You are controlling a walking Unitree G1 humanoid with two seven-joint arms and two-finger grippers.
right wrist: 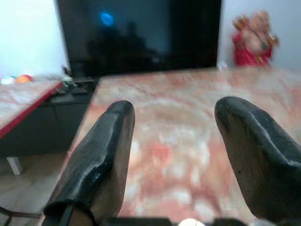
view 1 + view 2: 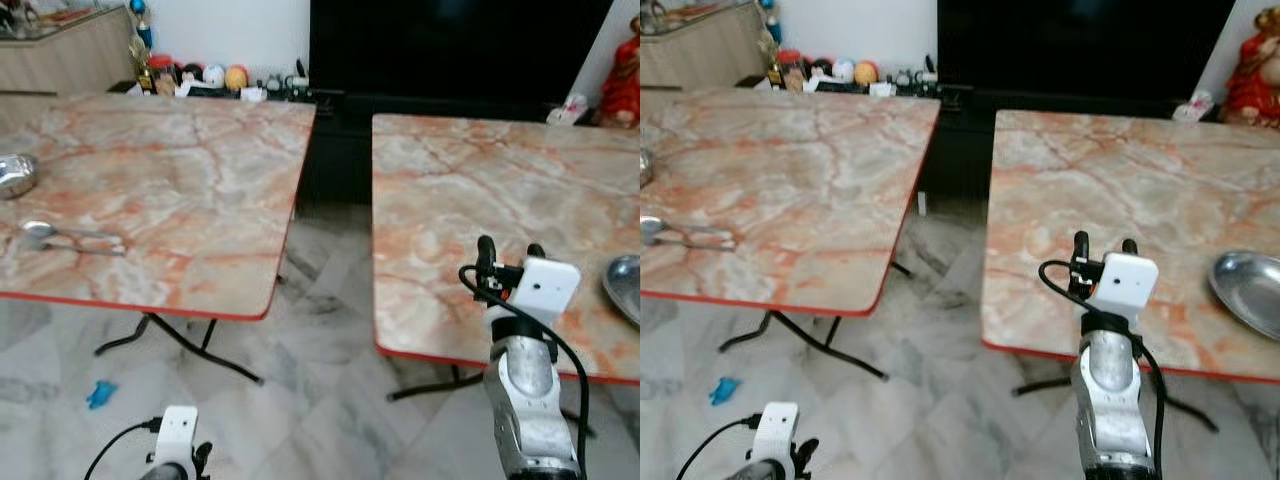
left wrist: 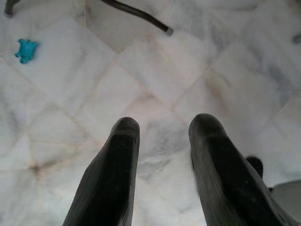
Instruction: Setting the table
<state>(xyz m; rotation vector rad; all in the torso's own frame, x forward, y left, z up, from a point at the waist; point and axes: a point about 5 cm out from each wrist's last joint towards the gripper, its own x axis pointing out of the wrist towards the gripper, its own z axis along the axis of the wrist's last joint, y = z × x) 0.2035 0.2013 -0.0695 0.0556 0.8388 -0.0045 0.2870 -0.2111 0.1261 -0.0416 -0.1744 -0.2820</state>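
- While the right gripper hovers over the right table, near its front edge, its fingers are spread and hold nothing.
- Plate lies on that table, well right of the gripper.
- Left gripper hangs over the floor, fingers apart.
- No readable writing anywhere.

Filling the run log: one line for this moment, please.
right gripper open, raised over right table near edge | left gripper open, high over floor | steel plate on right table | spoon on left table
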